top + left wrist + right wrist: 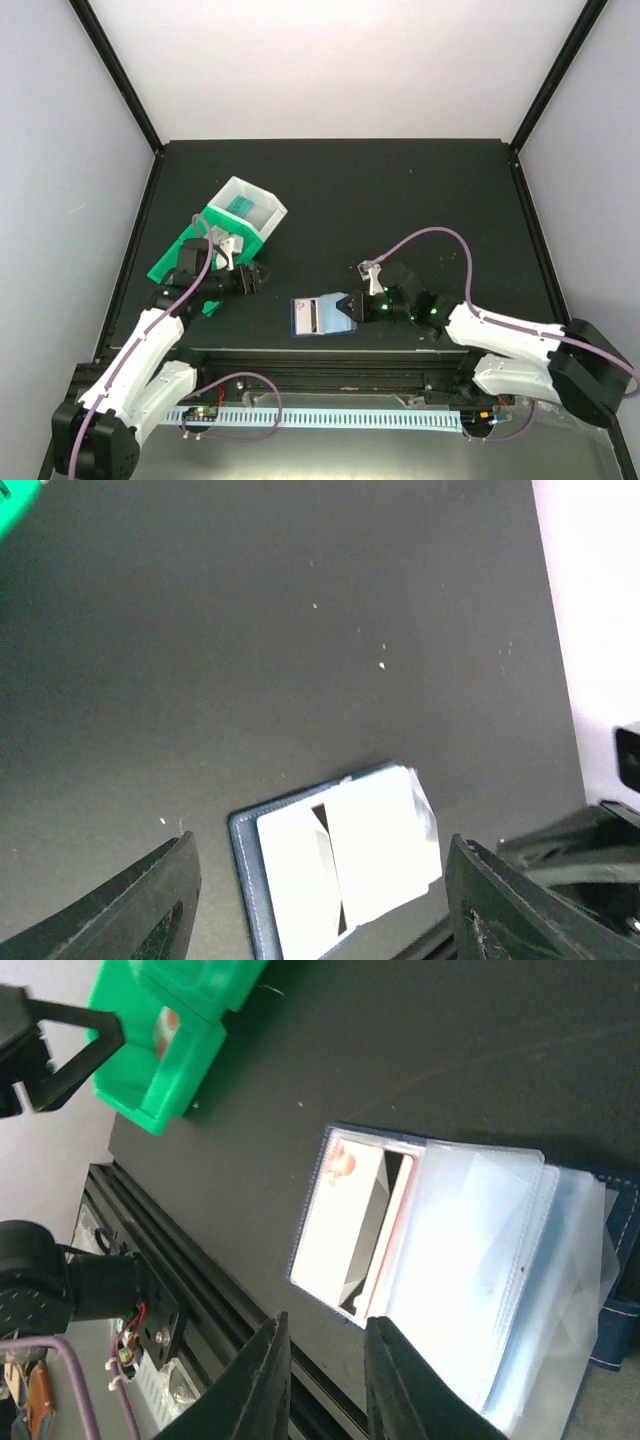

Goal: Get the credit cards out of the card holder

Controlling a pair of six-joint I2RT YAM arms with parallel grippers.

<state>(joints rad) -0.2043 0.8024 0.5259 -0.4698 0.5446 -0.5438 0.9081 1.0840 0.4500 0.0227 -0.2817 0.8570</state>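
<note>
Right fingers (pixel 262 1390) overlap card holder (pixel 480 1250), cards (pixel 345 1220) half hidden

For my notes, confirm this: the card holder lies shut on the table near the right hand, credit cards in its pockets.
Not shut: the card holder lies open on the table near the right hand, credit cards in its pockets. Right wrist view shows it.

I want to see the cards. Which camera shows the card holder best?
The right wrist view: the card holder lies open and large, a red-edged card showing. The left wrist view crops it; the top view shows it tiny.
</note>
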